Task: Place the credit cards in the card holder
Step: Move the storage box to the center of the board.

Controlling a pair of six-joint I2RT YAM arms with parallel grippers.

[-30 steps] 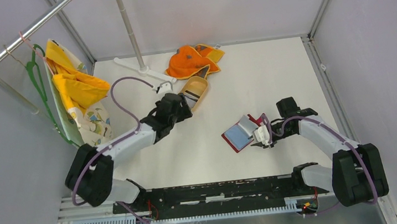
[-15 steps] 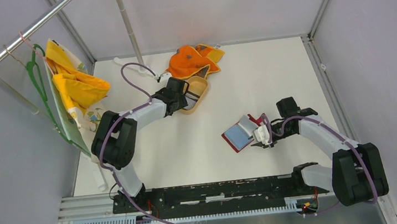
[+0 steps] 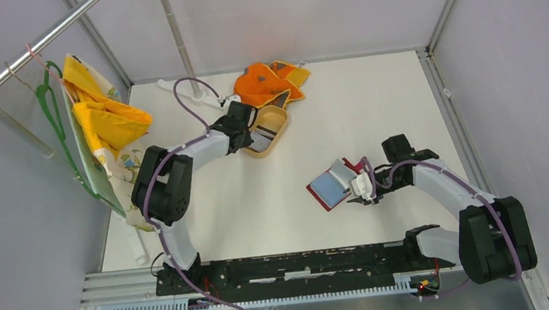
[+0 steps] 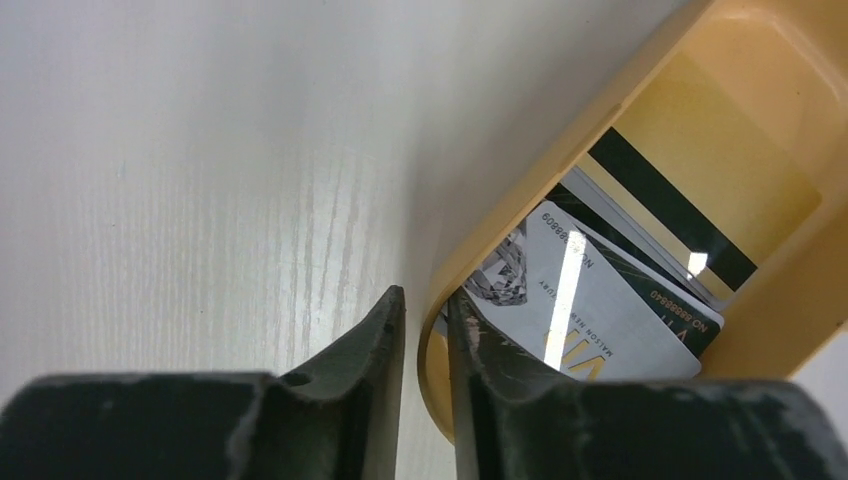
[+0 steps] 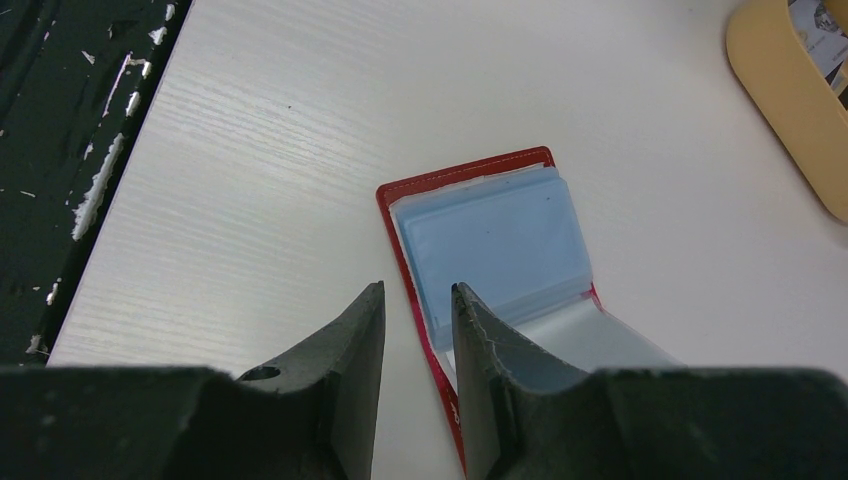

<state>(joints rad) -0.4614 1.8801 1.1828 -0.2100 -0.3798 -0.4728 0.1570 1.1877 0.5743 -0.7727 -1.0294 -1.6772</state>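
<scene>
While the white table point(image 3: 375, 114) carries everything, the left arm point(image 3: 180, 161) reaches to the tan tray point(image 4: 730, 130) at the far side and the right arm point(image 3: 444, 183) reaches to mid-table. The left gripper point(image 4: 425, 295) has its jaws almost closed, with one finger outside the tray wall and one inside. Whether they clamp anything cannot be determined. The right gripper point(image 5: 415, 290) has its jaws part open and empty above the card holder point(image 5: 490, 235). This lies open on the table, blue-grey sleeves up, well apart from the tray. The credit cards point(image 4: 600, 310) are stacked inside the tray, grey and white, some with dark stripes.
</scene>
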